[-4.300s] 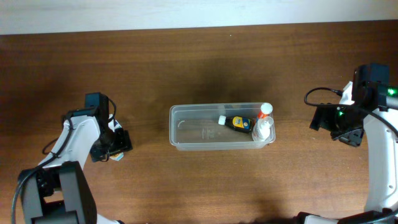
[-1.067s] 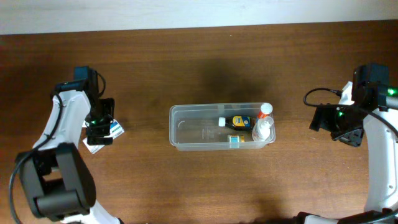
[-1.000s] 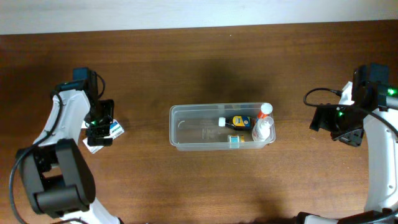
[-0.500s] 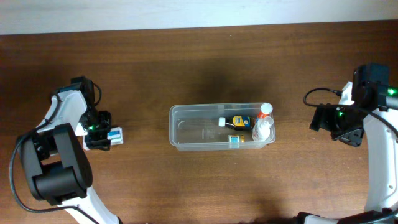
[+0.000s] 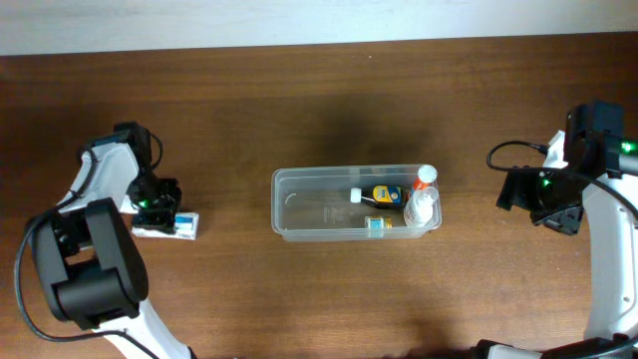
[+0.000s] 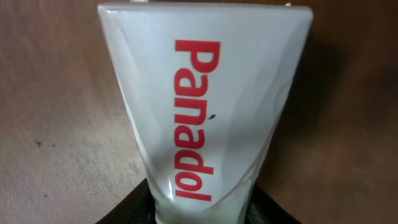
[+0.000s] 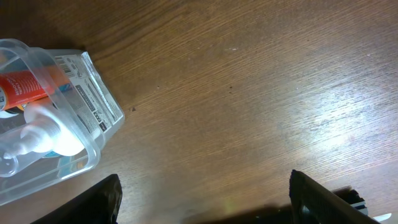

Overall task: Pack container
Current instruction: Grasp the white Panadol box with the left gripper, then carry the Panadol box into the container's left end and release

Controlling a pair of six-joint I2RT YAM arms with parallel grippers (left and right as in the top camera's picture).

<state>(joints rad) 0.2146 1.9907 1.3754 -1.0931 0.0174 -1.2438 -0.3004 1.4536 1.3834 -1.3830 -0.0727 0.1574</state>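
The clear plastic container (image 5: 291, 205) sits mid-table; its corner shows in the right wrist view (image 7: 93, 99). Inside lie a yellow-and-black bottle (image 5: 384, 196), a white pump bottle (image 5: 422, 207), an orange-labelled bottle (image 5: 427, 178) and a small teal box (image 5: 376, 227). Far left on the table lies a white Panadol box (image 5: 181, 226), which fills the left wrist view (image 6: 205, 106). My left gripper (image 5: 158, 207) (image 6: 202, 210) is shut on that box's near end. My right gripper (image 5: 556, 207) (image 7: 205, 208) hovers open over bare table to the right of the container, holding nothing.
The wooden table (image 5: 329, 110) stretches bare between the left arm and the container. A pale wall strip (image 5: 299, 20) runs along the far edge. A black cable (image 5: 513, 150) loops by the right arm.
My left gripper turned at the Panadol box and closed on it, and the box turned flat along the table. The right arm held still.
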